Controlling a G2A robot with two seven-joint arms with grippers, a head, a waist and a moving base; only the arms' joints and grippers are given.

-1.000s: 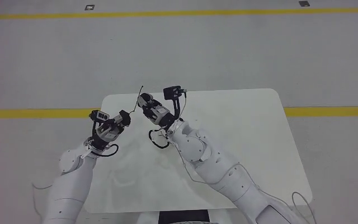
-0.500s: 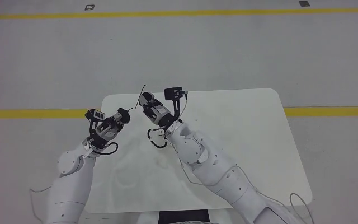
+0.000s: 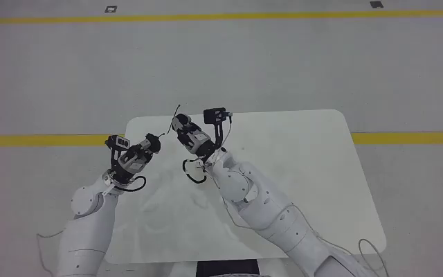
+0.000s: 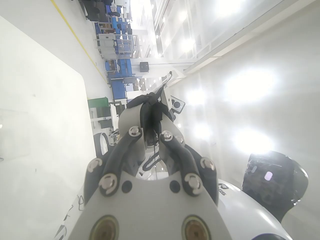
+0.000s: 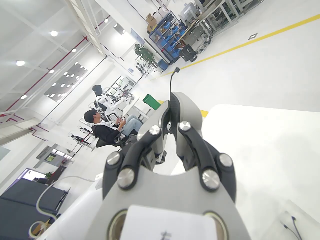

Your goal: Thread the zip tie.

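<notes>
surface: white table (image 3: 304, 180) | corners: rounded | lying on it: thin black strips (image 5: 293, 219)

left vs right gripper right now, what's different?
The right gripper pinches a zip tie with a long tail sticking out; the left gripper shows only a short black stub. Right sits nearer the table's far edge, left nearer its left edge. Both are shut.

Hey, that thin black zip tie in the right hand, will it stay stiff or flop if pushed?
Probably springy, not floppy: the thin black plastic zip tie sticks out unsupported past the right hand with just a slight bend. It looks very light, so a push would likely flex it sideways, then it springs back.
</notes>
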